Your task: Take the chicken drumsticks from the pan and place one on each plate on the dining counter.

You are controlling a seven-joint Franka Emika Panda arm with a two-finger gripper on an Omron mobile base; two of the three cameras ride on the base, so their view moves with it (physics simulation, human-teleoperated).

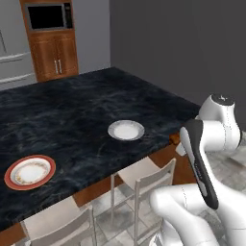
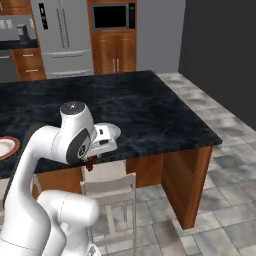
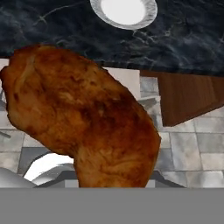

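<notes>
A reddish-brown chicken drumstick (image 3: pixel 87 127) looms close in the hand view and covers the fingertips. My gripper (image 2: pixel 91 161) is shut on it, just below the near edge of the dining counter (image 2: pixel 150 110), above a chair. The plain white plate (image 1: pixel 126 130) with a greyish rim sits near that edge, straight ahead of the hand (image 3: pixel 124 11). The plate with the orange-red rim (image 1: pixel 30 172) lies further left on the black marble top (image 1: pixel 72 105). The pan is out of view.
Two pale chairs (image 1: pixel 144 178) (image 1: pixel 57 223) are tucked under the counter's near side, one right under the hand (image 2: pixel 107 192). A fridge (image 2: pixel 62 35) and a wooden cabinet with a microwave (image 1: pixel 50 17) stand behind. Tiled floor (image 2: pixel 220 200) lies open to the right.
</notes>
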